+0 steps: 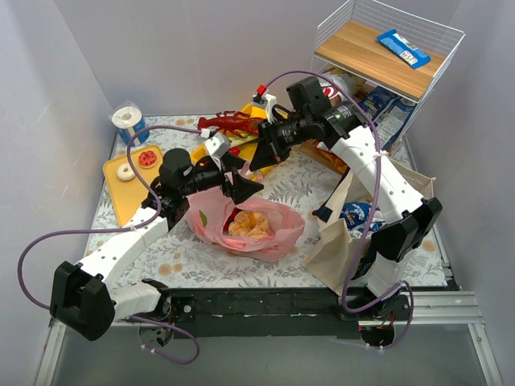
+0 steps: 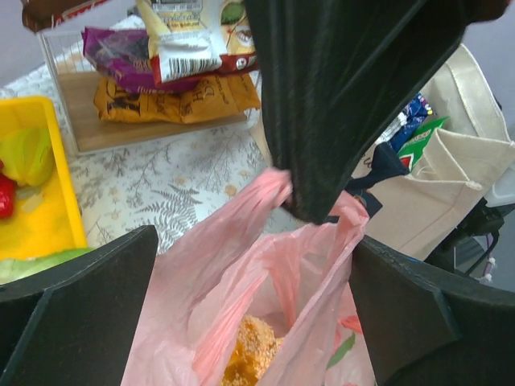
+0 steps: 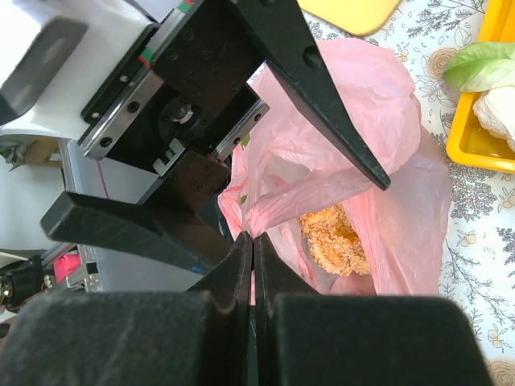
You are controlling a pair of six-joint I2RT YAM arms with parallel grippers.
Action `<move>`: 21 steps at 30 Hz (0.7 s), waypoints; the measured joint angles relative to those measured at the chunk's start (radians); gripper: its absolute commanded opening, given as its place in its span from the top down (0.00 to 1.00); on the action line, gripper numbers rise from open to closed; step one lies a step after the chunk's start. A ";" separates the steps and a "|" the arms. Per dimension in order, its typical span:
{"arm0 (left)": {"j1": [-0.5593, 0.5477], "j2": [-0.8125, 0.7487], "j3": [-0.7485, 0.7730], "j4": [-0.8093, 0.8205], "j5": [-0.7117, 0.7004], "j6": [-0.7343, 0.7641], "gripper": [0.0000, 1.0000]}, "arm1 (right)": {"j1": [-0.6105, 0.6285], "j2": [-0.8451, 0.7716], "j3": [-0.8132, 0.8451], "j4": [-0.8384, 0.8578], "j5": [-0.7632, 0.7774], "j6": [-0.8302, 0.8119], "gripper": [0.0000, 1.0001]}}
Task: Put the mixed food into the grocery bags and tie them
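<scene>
Pinching pink bag (image 3: 386,104) handle, right gripper (image 3: 253,249) jaws closed per wrist view; left gripper (image 2: 257,265) jaws wide, empty

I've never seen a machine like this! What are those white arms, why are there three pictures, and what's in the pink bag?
Those are two robot arms bolted to a table. Each ends in two black fingers for grabbing. The big picture looks down from above. The other two come from small cameras on each arm's wrist, so you see the fingers up close.

In the middle lies the pink bag with orange toy bread inside. The right fingers are pinched shut on a bag handle. The left fingers are open on either side of the bag's top.

Around it you can see a yellow tray, a red toy lobster, a beige tote holding snack packets, and a wooden shelf.
</scene>
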 measured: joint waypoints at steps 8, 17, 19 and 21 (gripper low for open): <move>-0.026 0.014 -0.031 0.111 -0.023 -0.023 0.28 | 0.000 0.020 0.000 0.000 -0.003 0.001 0.99; -0.028 0.022 -0.085 0.143 0.005 -0.105 0.49 | -0.018 0.021 0.000 0.025 0.039 0.024 0.99; -0.028 0.022 -0.093 0.138 0.018 -0.123 0.55 | -0.030 0.021 -0.002 0.037 0.049 0.032 0.99; -0.028 0.022 -0.096 0.133 0.029 -0.135 0.59 | -0.039 0.021 -0.005 0.046 0.058 0.041 0.99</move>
